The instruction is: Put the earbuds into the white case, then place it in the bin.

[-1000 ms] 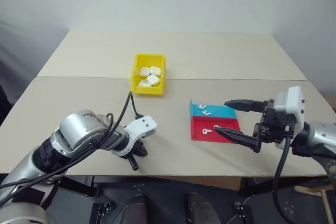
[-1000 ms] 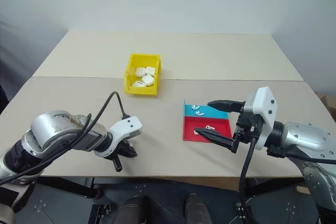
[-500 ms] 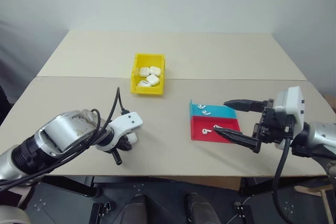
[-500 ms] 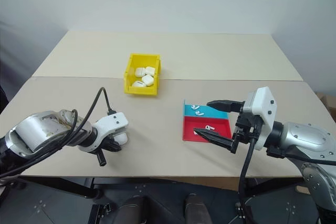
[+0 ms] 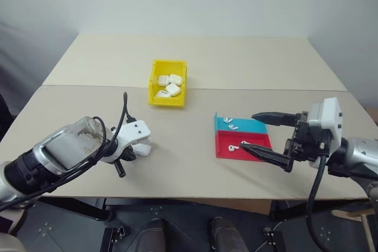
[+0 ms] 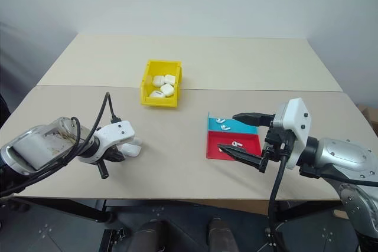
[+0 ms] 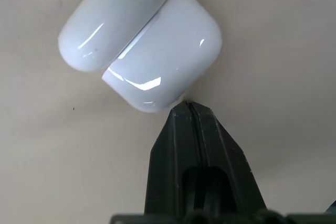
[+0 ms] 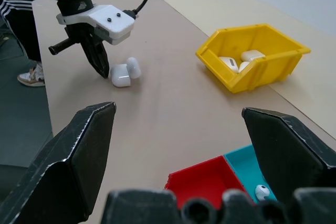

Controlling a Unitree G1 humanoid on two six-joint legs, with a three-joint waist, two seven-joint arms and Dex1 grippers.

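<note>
The white case (image 7: 157,61) lies on the table at the front left, its lid swung open beside its body. My left gripper (image 7: 188,106) is shut, points down, and its tips touch the case's edge without holding it; both also show in the right wrist view, the left gripper (image 8: 101,65) next to the case (image 8: 123,74). The earbuds lie in a red-and-blue tray (image 5: 260,127), two (image 5: 231,126) in the blue half and two (image 5: 233,147) in the red. My right gripper (image 5: 249,132) hovers open over that tray, empty. The yellow bin (image 5: 165,102) stands at mid-table.
Several look-alike white cases (image 5: 168,84) lie in the yellow bin. A seam (image 5: 88,87) crosses the tabletop under the bin. Bare table stretches between the case and the tray (image 6: 214,151). The front table edge runs close below both grippers.
My left gripper has swung left along the table's front. The white case, hidden under it a second ago, now shows at its tips. The right arm has kept still.
</note>
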